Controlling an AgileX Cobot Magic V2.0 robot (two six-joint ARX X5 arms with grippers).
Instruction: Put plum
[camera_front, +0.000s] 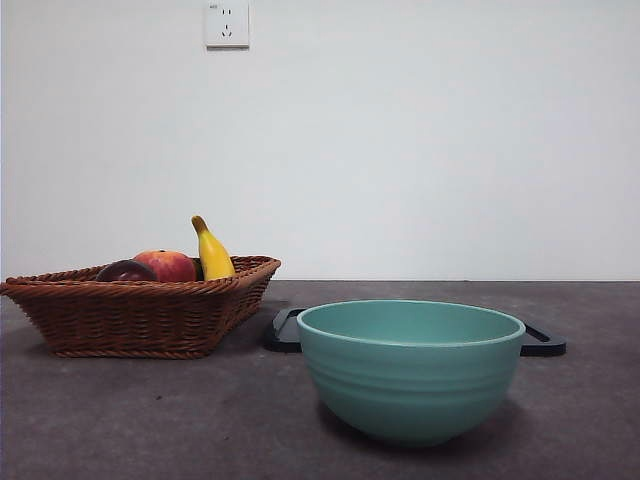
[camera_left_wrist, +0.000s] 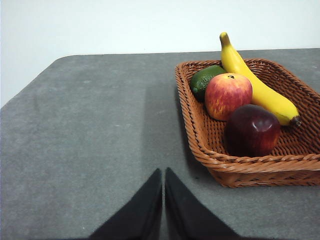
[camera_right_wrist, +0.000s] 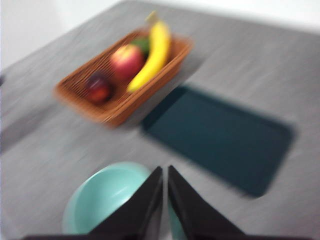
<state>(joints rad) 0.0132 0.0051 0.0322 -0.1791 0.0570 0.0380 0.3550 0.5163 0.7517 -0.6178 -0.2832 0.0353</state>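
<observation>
While my two arms hang above the grey table (camera_left_wrist: 90, 130), the plum (camera_left_wrist: 252, 130) lies in the wicker basket (camera_left_wrist: 200, 135), at the end nearest my left gripper (camera_left_wrist: 163, 200). It touches the red-orange fruit (camera_left_wrist: 228, 95) next to it, and the banana (camera_left_wrist: 255, 85) runs along the far side of both, its stem poking up over the basket's rim. A green fruit (camera_left_wrist: 205, 79) is tucked in beyond the red-orange one, against the banana.

My left gripper has its two black jaws pressed together with nothing between them. It hovers over bare table just outside the basket's near corner, apart from the basket and from the plum.

My right gripper (camera_right_wrist: 165, 200) has its jaws together too, and empty. Its camera picture is blurred, but I can make out that it hangs over the rim of the teal bowl (camera_right_wrist: 100, 200), with the dark tray (camera_right_wrist: 220, 135) lying flat beyond the bowl and the basket just beside the tray.

In the front view neither of my arms shows. There the bowl (camera_front: 410, 385) stands near and empty, the tray (camera_front: 285, 332) sits behind it with its ends showing on either side, and the basket (camera_front: 140, 315) stands to one side, only the dark top of the plum (camera_front: 122, 271) peeking over its rim beside the red-orange fruit (camera_front: 168, 265).
</observation>
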